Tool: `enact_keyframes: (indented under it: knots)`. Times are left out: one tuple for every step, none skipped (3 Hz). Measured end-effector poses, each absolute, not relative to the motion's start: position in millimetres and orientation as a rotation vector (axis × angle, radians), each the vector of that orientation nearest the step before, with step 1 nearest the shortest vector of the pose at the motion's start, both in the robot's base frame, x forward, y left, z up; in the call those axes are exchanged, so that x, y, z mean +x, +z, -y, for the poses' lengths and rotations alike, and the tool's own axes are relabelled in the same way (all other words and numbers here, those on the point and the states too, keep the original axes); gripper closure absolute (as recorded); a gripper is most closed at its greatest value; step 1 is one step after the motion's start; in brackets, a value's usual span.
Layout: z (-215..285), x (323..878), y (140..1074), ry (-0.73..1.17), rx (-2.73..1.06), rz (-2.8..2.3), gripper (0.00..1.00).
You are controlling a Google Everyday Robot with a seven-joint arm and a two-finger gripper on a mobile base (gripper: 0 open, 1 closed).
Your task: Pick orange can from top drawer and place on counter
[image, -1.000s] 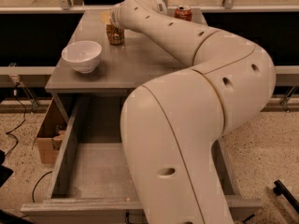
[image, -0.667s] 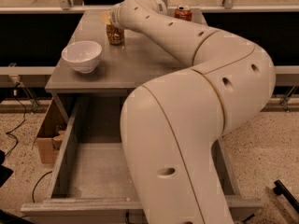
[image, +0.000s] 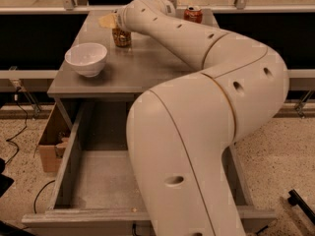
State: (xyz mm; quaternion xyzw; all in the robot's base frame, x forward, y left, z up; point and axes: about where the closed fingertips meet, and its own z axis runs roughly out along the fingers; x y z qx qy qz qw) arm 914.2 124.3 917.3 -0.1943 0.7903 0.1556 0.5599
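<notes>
The orange can (image: 121, 37) stands upright on the counter (image: 147, 70), near its far left part. My gripper (image: 119, 26) is at the end of the arm, right above the can's top and mostly hidden behind the wrist. The can's top is covered by it. The top drawer (image: 98, 181) is pulled wide open below the counter's front edge. Its visible floor holds only crumbs, and the arm hides its right half.
A white bowl (image: 86, 58) sits on the counter's left front. A red-orange can (image: 193, 14) stands at the far right back. Something tan shows at my gripper, by the orange can's top. A cardboard box (image: 49, 144) stands on the floor left of the drawer.
</notes>
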Motion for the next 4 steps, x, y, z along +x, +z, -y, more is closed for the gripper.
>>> enact_keyframes:
  knots:
    - [-123,911,934,0.358,-0.488,-1.866,0.00]
    - [-102,881,983,0.327,-0.581,-1.887,0.00]
    - [-72,831,1052,0.325,-0.684,-1.874,0.00]
    - [-22,768,1102,0.290,-0.723,-1.920,0.00]
